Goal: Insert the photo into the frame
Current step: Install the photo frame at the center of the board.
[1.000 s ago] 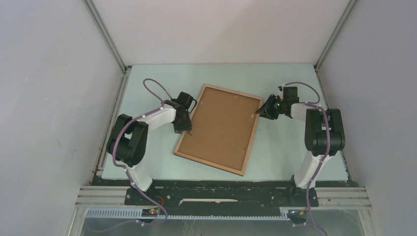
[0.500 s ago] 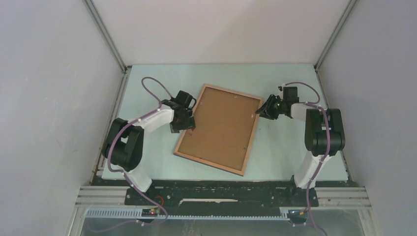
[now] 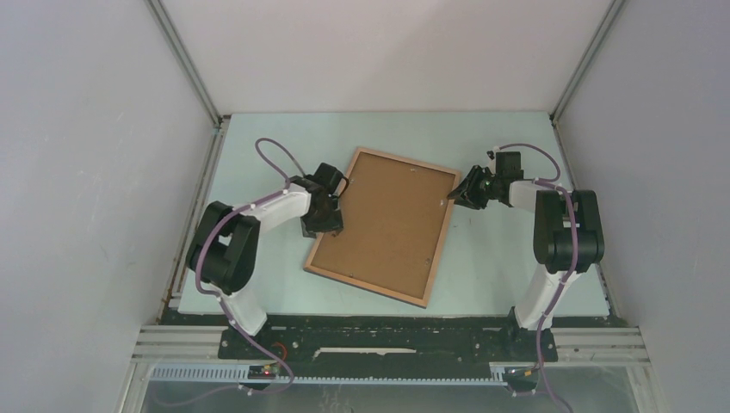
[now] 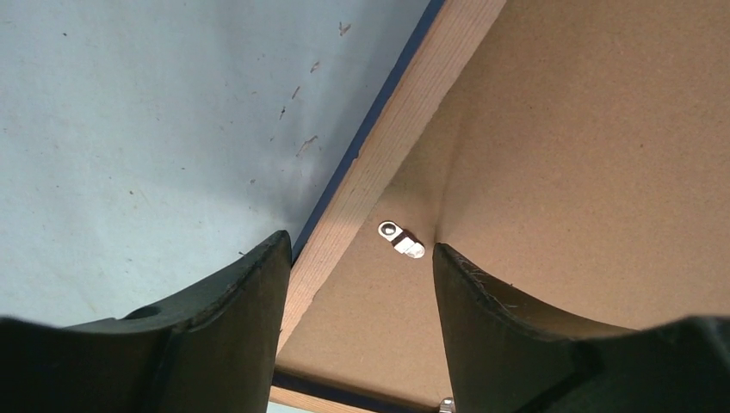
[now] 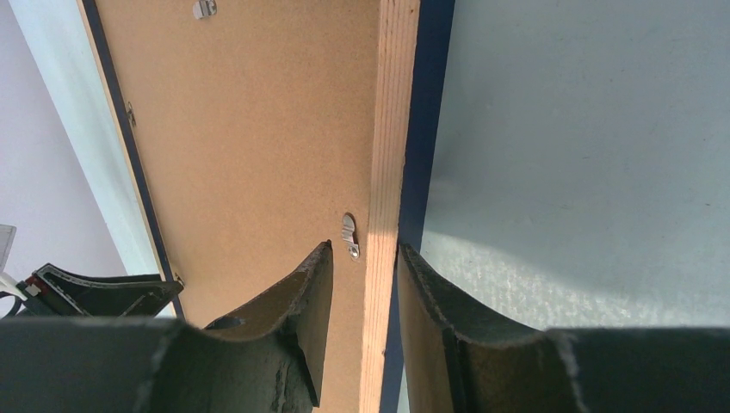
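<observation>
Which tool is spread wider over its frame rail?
The left tool: wide gap spanning the frame rail and a metal clip. The right tool pinches its rail narrowly.

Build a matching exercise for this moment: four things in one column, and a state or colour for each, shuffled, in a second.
1 left pincer
2 right pincer
3 backing board
4 table

A plain brown, inside the frame
B fingers wide apart across a rail
C pale blue-green
D fingers close together either side of a rail

Pairs: 1-B; 2-D; 3-A; 4-C
</observation>
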{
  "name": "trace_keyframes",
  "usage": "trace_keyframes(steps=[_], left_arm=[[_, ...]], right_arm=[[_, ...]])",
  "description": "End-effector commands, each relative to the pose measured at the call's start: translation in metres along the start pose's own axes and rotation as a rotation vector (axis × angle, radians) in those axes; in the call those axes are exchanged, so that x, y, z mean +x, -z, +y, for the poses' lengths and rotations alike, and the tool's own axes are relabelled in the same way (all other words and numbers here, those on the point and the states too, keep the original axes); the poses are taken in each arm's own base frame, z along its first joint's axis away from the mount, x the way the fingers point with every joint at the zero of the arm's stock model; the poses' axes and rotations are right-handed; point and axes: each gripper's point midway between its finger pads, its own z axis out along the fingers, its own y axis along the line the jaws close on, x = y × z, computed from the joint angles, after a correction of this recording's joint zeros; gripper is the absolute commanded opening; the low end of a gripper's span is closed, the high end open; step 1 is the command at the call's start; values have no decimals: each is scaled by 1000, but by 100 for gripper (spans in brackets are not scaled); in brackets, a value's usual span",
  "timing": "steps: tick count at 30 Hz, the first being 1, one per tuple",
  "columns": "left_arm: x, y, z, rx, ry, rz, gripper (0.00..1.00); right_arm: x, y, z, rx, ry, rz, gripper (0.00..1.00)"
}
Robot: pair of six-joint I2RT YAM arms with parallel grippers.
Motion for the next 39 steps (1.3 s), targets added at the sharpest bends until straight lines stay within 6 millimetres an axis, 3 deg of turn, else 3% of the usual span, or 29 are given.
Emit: trace_keyframes(steps=[1,4,19,29,39], left_arm=[[-10,1,-7,-2,19,-22,64],[-8,-1,-6,-8,18,-18,62],[-13,-1,10,-47,22,-27,26],[-20,-6,21,-68,57,-29,15],[-22,4,24,-61,60,-59,4]], right_arm=[[-6,6,18,-56,29,-23,41],[-6,7,19,-56,29,-23,41],[-6,6,19,-59,29,-22,41],[-6,6,19,-62,29,-22,41],[-6,6,20,-64,31,-22,41]])
